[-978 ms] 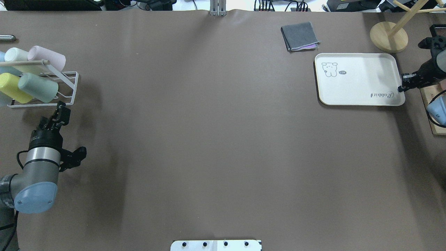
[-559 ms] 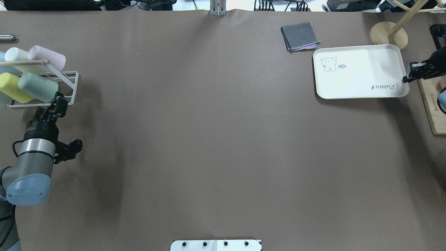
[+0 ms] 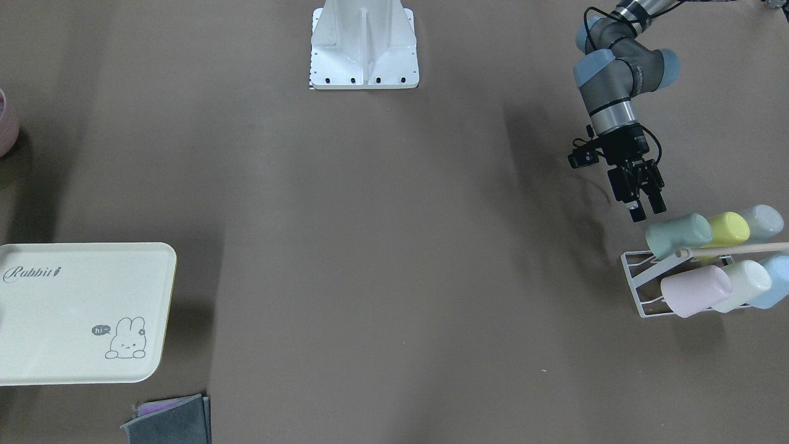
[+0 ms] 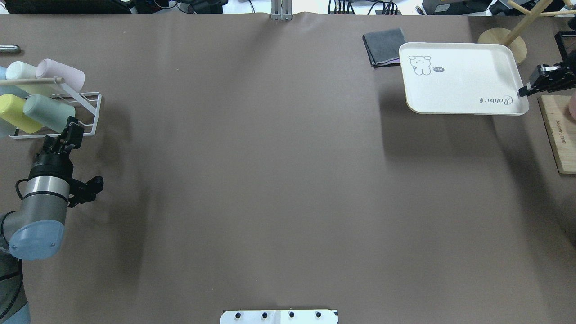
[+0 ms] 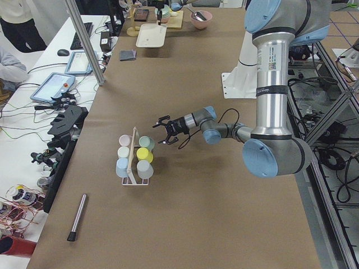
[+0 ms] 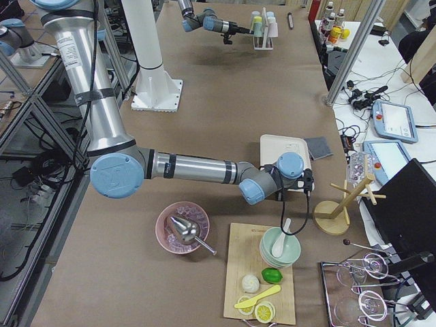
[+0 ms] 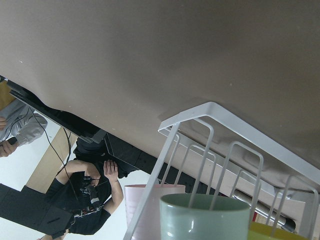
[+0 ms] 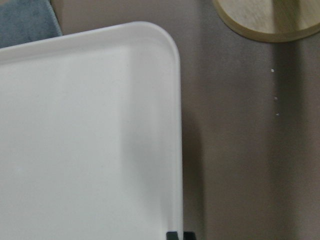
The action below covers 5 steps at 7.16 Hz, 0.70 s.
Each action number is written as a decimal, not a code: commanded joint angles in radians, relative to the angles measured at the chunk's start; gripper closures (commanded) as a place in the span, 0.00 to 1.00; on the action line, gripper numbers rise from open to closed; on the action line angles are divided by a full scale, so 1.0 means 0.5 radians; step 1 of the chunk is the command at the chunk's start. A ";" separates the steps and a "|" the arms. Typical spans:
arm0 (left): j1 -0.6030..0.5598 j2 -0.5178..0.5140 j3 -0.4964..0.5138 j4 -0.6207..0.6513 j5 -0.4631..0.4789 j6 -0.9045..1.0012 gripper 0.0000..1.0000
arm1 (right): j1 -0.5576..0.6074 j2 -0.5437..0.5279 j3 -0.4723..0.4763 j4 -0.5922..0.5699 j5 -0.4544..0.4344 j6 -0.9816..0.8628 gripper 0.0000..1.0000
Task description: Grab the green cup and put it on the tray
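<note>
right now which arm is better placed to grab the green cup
Left. The left gripper, open, sits just short of the green cup in the rack; the right gripper is far off, gripping the tray.

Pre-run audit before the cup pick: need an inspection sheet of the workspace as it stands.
Surface: brown table cover; defects: nothing seen.
Job's things: green cup tilted in the white wire rack among other cups; tray held by one edge, seemingly raised, judging by its offset shadow.
Clutter: grey cloth; wooden stand base; wooden board; pink bowl.
Grippers: left gripper open, just short of the green cup; right gripper shut on the tray's edge.
Cables: black loop at the left wrist; bundles past the far edge.
Surroundings: operator and teach pendant at the side bench.
</note>
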 commanded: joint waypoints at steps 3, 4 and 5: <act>-0.108 -0.174 0.096 -0.085 -0.012 0.244 0.05 | -0.403 0.048 0.521 0.005 -0.174 0.703 1.00; -0.120 -0.174 0.102 -0.085 -0.012 0.245 0.05 | -0.599 0.057 0.639 0.026 -0.394 0.836 1.00; -0.144 -0.174 0.117 -0.088 -0.022 0.242 0.05 | -0.808 0.067 0.719 0.069 -0.563 0.986 1.00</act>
